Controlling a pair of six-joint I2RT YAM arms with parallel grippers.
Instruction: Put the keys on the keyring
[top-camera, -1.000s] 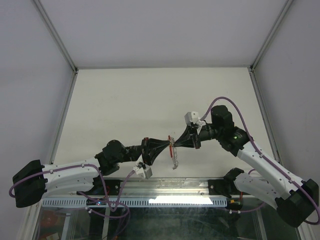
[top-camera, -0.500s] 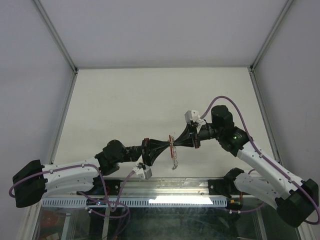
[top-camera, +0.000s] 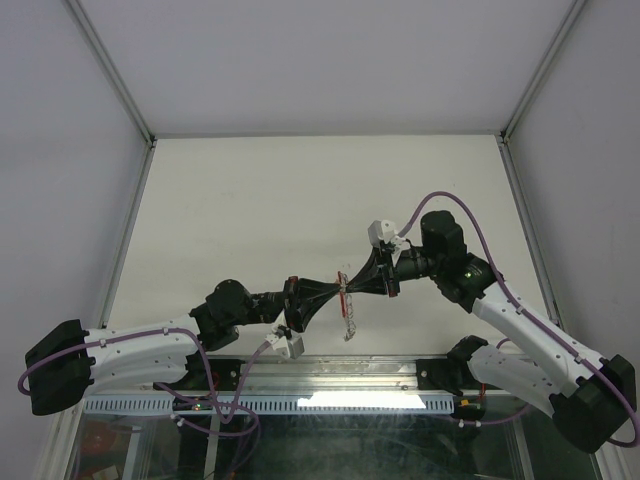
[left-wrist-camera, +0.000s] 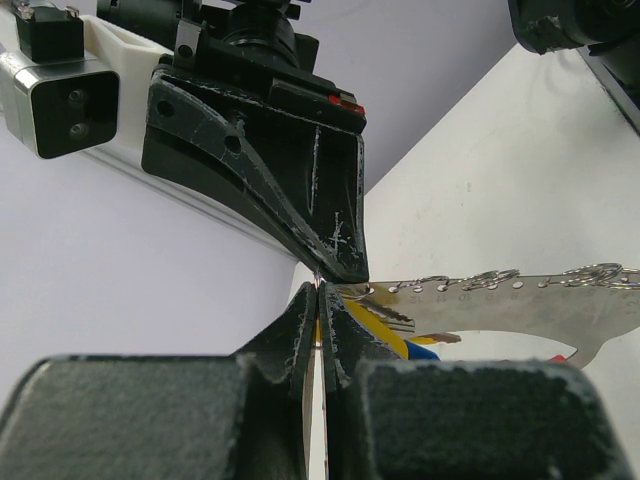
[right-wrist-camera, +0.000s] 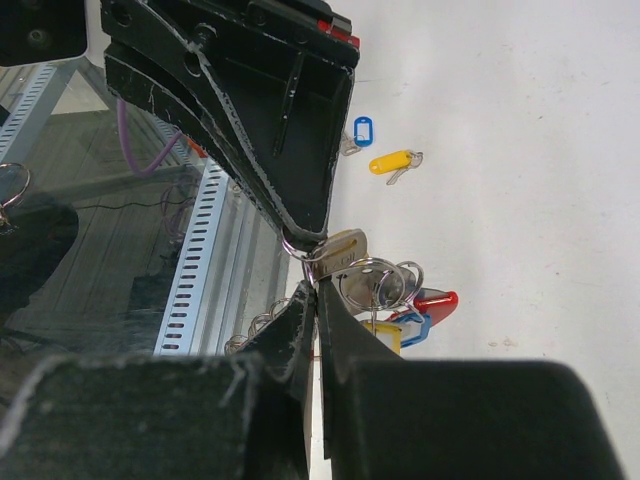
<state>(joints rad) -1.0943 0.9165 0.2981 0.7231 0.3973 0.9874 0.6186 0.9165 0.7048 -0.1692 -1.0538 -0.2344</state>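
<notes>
The left gripper (top-camera: 337, 290) and right gripper (top-camera: 353, 286) meet tip to tip, both pinched shut on the keyring (top-camera: 348, 312), which is held above the white table (top-camera: 250, 200). Tagged keys (right-wrist-camera: 385, 292) hang from the keyring. A yellow-tagged key (right-wrist-camera: 392, 161) and a blue-tagged key (right-wrist-camera: 362, 130) lie on the table beyond it, with plain white walls (top-camera: 60, 120) around.

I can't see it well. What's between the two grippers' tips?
A small silver ring and a key, clearest in the right wrist view.

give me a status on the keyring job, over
Left gripper and right gripper shut, tip to tip on the keyring, held aloft. Some tagged keys hang from it. Yellow-tagged key and blue-tagged key loose on table. Nothing blocking.
</notes>
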